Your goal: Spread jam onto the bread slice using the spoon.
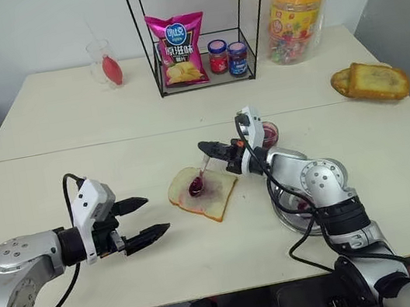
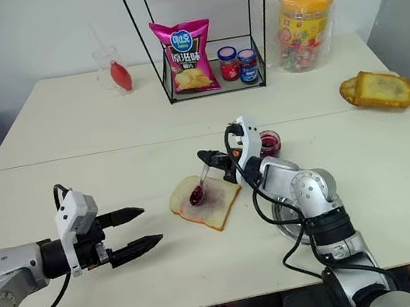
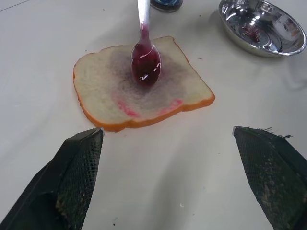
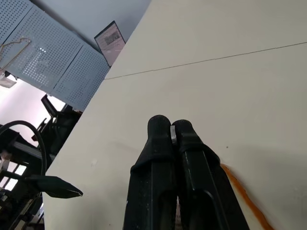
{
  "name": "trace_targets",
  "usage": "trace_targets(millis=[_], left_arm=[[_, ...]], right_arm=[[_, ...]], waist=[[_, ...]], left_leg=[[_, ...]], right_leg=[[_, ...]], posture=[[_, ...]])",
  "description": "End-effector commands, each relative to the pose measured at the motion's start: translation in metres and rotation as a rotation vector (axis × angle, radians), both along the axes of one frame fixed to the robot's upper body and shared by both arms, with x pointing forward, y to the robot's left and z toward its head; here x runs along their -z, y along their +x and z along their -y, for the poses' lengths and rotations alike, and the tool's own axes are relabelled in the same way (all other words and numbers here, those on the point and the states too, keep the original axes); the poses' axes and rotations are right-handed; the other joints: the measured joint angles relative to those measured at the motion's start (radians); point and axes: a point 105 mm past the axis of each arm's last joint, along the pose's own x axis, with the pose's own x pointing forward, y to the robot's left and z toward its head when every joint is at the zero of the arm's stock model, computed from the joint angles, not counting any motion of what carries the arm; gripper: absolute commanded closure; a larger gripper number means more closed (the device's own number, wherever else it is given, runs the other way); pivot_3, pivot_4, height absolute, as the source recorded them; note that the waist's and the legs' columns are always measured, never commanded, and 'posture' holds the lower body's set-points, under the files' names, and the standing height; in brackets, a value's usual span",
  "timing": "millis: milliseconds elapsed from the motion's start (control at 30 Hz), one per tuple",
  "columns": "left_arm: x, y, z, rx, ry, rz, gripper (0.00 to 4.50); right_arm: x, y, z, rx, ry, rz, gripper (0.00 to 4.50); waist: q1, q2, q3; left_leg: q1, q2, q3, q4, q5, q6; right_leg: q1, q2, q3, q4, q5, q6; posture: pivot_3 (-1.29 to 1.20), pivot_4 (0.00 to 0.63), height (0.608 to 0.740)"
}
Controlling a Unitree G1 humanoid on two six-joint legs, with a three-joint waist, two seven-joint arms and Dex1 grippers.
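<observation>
Gripping spoon [image 1: 200, 178]; bowl down on bread slice [image 1: 216, 196]; handle tilted up-right.

Bare table [image 1: 95, 152] around bread slice [image 1: 204, 193], steel dish [image 3: 263, 26] and jam [image 1: 269, 134] crowding its right

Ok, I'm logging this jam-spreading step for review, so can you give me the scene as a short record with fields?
bread slice: flat on the table, purple-red smear at its centre
spoon: bowl loaded with jam, resting on the smear
right end effector: shut on the spoon handle
left end effector: open, holding nothing, beside the bread, apart from it
jam jar: behind the right wrist
steel dish: red traces inside
</observation>
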Motion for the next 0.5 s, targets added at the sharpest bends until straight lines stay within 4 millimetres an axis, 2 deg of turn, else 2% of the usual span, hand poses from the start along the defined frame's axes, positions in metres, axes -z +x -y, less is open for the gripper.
trace_targets(millis=[33, 233, 500], left_arm=[[-0.012, 0.0, 0.002, 0.016, 0.008, 0.056, 0.0], [-0.015, 0.004, 0.003, 0.026, 0.01, 0.064, 0.0], [-0.017, 0.01, 0.006, 0.047, 0.012, 0.071, 0.0]], right_arm=[[-0.002, 0.002, -0.005, -0.028, -0.018, 0.064, 4.43], [-0.001, 0.013, 0.008, 0.003, -0.075, 0.117, 4.43], [-0.019, 0.024, 0.02, 0.051, -0.062, 0.163, 4.43]], waist=[[0.0, 0.0, 0.0], [0.001, 0.0, 0.0], [0.001, 0.0, 0.0]], left_leg=[[0.0, 0.0, 0.0, 0.0, 0.0, 0.0], [0.0, 0.0, 0.0, 0.0, 0.0, 0.0], [0.0, -0.001, -0.001, 0.001, 0.0, 0.0]], right_leg=[[0.0, 0.0, 0.0, 0.0, 0.0, 0.0], [0.0, 0.0, 0.0, 0.0, 0.0, -0.001], [0.001, 0.0, 0.0, 0.001, 0.001, 0.0]], posture=[[0.0, 0.15, 0.74], [0.0, 0.15, 0.74], [0.0, 0.15, 0.74]])
